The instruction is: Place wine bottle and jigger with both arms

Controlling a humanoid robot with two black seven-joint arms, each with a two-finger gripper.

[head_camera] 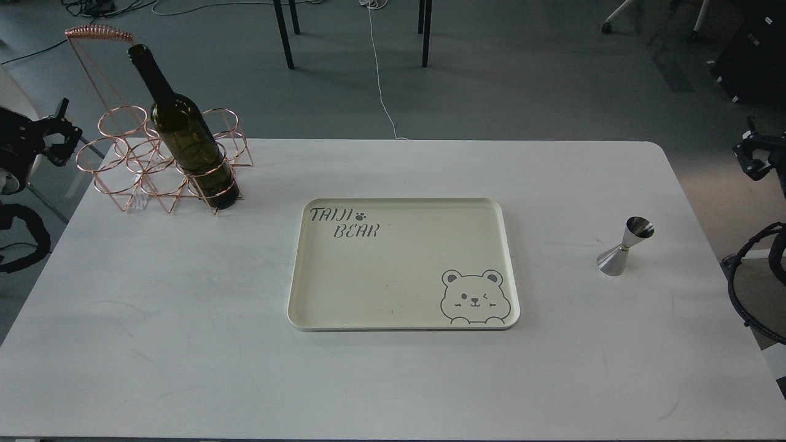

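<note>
The wine bottle [187,138], dark olive-green with no label, stands in the front right ring of a copper wire rack [132,159] at the table's back left. The steel jigger [623,248] stands upright on the table at the right. My left gripper [67,146] is at the left edge, just left of the rack, apart from the bottle, and looks open and empty. My right gripper [740,161] is at the right edge, beyond the table's corner and behind the jigger, and looks open and empty.
A cream tray [295,294] with a bear drawing and "TAIJI BEAR" lettering lies flat in the middle of the white table [184,344]. The rack has a tall wire handle [92,31]. Chair legs and cables lie on the floor behind.
</note>
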